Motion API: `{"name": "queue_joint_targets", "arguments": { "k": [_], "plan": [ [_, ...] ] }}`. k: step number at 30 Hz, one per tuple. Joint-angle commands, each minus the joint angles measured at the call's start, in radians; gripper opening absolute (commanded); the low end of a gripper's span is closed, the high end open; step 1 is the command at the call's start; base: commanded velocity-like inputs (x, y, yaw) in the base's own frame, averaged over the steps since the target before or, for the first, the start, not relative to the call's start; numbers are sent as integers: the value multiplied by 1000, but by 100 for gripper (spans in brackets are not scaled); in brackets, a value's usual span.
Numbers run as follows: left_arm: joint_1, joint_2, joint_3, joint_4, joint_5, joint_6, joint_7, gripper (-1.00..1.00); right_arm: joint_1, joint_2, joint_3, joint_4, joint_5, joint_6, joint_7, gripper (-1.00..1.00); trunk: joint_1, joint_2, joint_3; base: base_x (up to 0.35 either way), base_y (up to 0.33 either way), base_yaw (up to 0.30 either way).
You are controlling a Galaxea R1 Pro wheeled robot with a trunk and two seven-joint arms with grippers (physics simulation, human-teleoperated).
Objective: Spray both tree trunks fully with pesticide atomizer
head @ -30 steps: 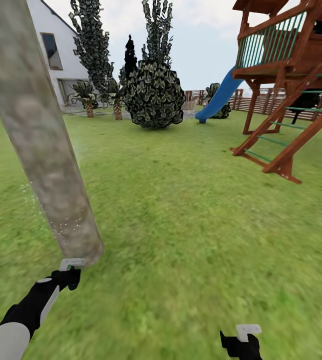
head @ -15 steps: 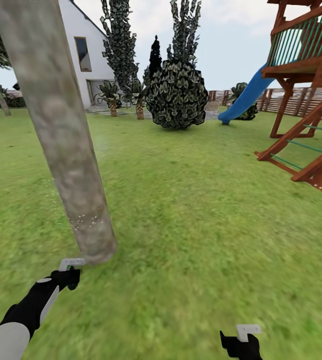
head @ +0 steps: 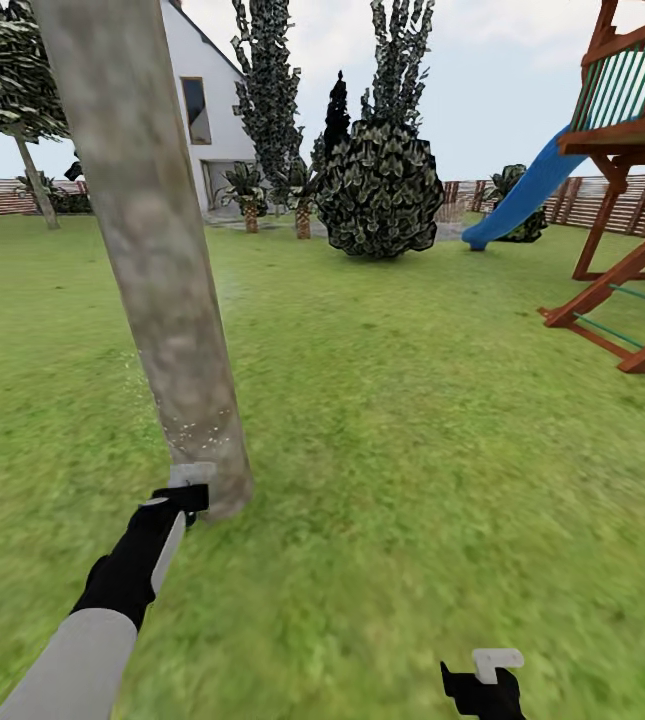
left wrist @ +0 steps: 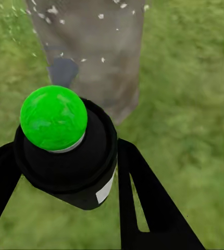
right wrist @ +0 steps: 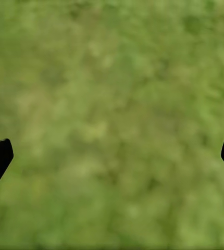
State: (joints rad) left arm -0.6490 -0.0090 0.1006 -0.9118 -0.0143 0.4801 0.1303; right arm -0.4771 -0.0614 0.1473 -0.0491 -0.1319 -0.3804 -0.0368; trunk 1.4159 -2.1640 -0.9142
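1. Across the garden's grass lawn (head: 412, 400), ringed by the slat fence (head: 2, 195) with the white house (head: 207, 110) behind, the work is under way but, as I judge it, far from finished.
2. The near tree trunk (head: 152, 250) rises just ahead of the left arm; white specks of pesticide (head: 197, 432) dot only a low band near its base, and the bark above looks bare, so most of this trunk is left to cover.
3. A second tree (head: 7, 75) stands well apart by the fence; whether it carries any spray is too small to tell.
4. The atomizer (left wrist: 65, 151), a black canister with a green top, is off the floor, pinched between the left gripper (head: 190, 492) fingers and aimed at the trunk's foot.
5. The right gripper (right wrist: 112, 151) hangs over grass, fingers spread wide, holding nothing.
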Motion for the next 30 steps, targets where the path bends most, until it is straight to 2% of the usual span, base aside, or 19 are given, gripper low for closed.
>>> {"name": "queue_joint_targets", "arguments": {
  "k": [1, 3, 5, 6, 8, 10, 12, 14, 15, 16, 18, 19, 20, 23, 24, 26, 27, 29, 30],
  "plan": [
    [1, 3, 3, -37, 0, 10, 0, -100, 0, 0, 0, 0, 0, 0, 0, 100, 0, 0, 0, 0, 0, 0],
    [1, 26, 15, -115, -2, 76, -2, -100, 0, 0, 0, 0, 0, 0, 0, 100, 0, 0, 0, 0, 0, 0],
    [1, 67, 75, -164, 2, 121, -10, -100, 0, 0, 0, 0, 0, 0, 0, 100, 0, 0, 0, 0, 0, 0],
    [1, 77, 102, -187, 2, 130, -18, -100, 0, 0, 0, 1, 0, 0, 0, 100, 0, 0, 0, 0, 0, 0],
    [3, 74, 108, -219, 1, 135, -27, -100, 0, 0, 0, 1, 0, 0, 0, 100, 0, 0, 0, 0, 0, 0],
    [2, 62, 62, -227, 3, 146, -30, -100, 0, 0, 0, 1, 0, 0, 0, 100, 0, 0, 0, 0, 0, 0],
    [0, 48, -7, -259, 3, 197, -30, -100, 0, 0, 0, 1, 0, 0, 0, 100, 0, 0, 0, 0, 0, 0],
    [1, 58, -27, -296, 16, 227, -43, -100, 0, 0, 0, 1, 0, 0, 0, 100, 0, 0, 0, 0, 0, 0],
    [2, 73, -26, -308, 20, 229, -74, -100, 0, 0, 0, 1, 1, 0, 0, 100, 0, 0, 0, 0, 0, 0],
    [3, 106, -22, -318, 23, 231, -117, -100, 1, 0, 0, 1, 1, 0, 0, 100, 0, 0, 0, 0, 0, 0],
    [2, 206, 16, -327, 27, 241, -201, -100, 4, 0, 0, 1, 1, 0, 0, 100, 0, 0, 0, 0, 0, 0],
    [1, 216, 23, -328, 28, 242, -209, -100, 4, 0, 0, 1, 1, 0, 0, 100, 0, 0, 0, 0, 0, 0],
    [2, 219, 23, -331, 28, 259, -214, -100, 5, 0, 0, 2, 1, 0, 0, 100, 0, 0, 0, 0, 0, 0],
    [0, 202, 6, -377, 30, 346, -216, -100, 5, 0, 0, 1, 1, 0, 0, 100, 0, 0, 0, 0, 0, 0],
    [-5, 191, -7, -391, 30, 354, -216, -100, 5, 0, 0, 1, 1, 0, 0, 100, 0, 0, 0, 0, 0, 0],
    [-11, 137, -34, -401, 23, 370, -213, -100, 6, 0, 0, 2, 1, 0, 0, 100, 0, 0, 0, 0, 0, 0],
    [-12, 127, -39, -411, 22, 383, -211, -100, 6, 0, 0, 2, 1, 0, 0, 100, 0, 0, 0, 0, 0, 0],
    [-29, 127, -47, -449, 18, 468, -210, -100, 6, 0, 0, 1, 1, 0, 0, 100, 0, 0, 0, 0, 0, 0],
    [-52, 139, -43, -456, 17, 494, -210, -100, 6, 0, 0, 1, 1, 0, 0, 100, 0, 0, 0, 0, 0, 0]
  ]
}}
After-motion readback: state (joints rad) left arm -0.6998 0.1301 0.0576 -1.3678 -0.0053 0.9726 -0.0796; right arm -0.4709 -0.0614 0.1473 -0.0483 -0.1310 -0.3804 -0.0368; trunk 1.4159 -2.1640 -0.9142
